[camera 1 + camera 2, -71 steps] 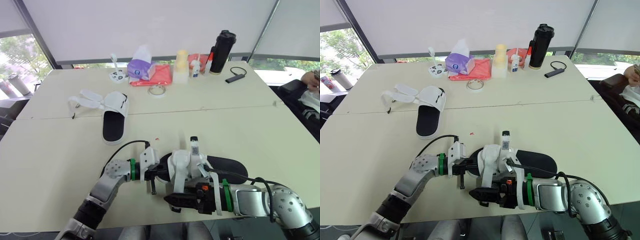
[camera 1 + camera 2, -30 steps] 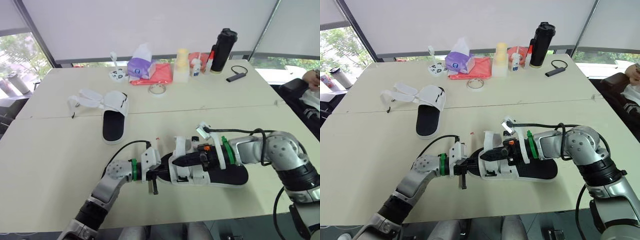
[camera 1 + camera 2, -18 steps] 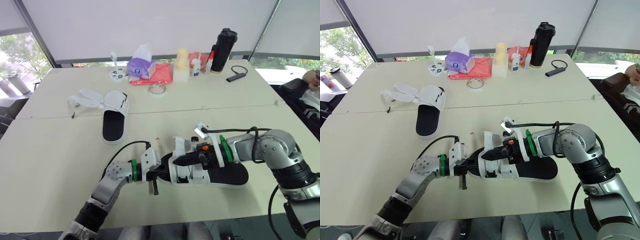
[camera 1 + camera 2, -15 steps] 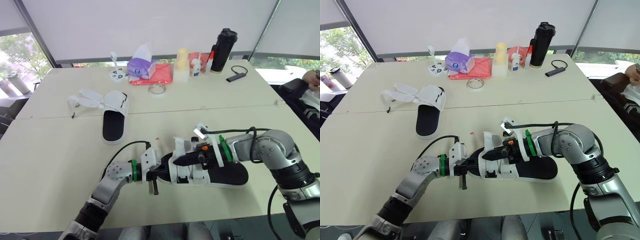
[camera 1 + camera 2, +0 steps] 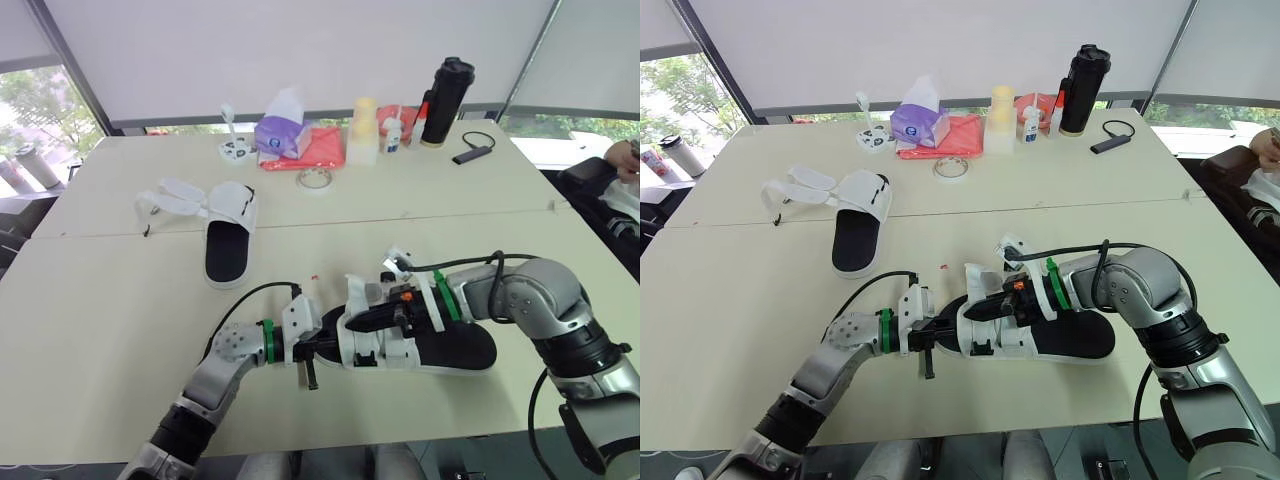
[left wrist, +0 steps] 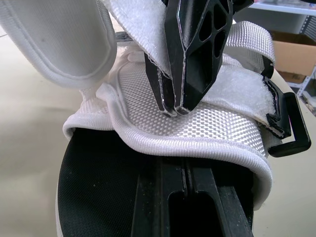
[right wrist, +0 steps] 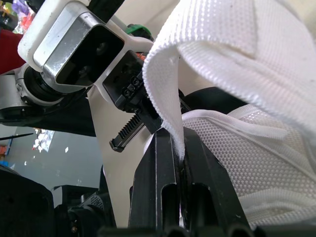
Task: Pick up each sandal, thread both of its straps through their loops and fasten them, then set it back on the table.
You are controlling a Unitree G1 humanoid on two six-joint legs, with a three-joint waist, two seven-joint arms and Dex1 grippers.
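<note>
Two sandals are lying on the table [image 5: 110, 320]. At left, the far sandal [image 5: 228, 240] is resting flat w/ its wht straps splayed out to the left, well apart from both arms. Toward the near edge, the left gripper [image 5: 322, 348] is clamping its fingers tight on the toe end of the near sandal [image 5: 458, 350], right where the wht upper is meeting the blk sole. That sandal is lying sole-down, heel pointing right. Just right of the left gripper's tips, the right gripper [image 5: 350, 322] is reaching in over the upper and pinching a loose wht strap [image 7: 232, 54] btwn its closed fingers, w/ the strap's free end standing up above them. A blk loop [image 6: 292, 143] is hanging at the side of the upper, near those tips. Along the back edge, a purple tissue pack [image 5: 281, 135], a tape ring [image 5: 314, 180] and a blk flask [image 5: 446, 103] are sitting well apart from both sandals.
</note>
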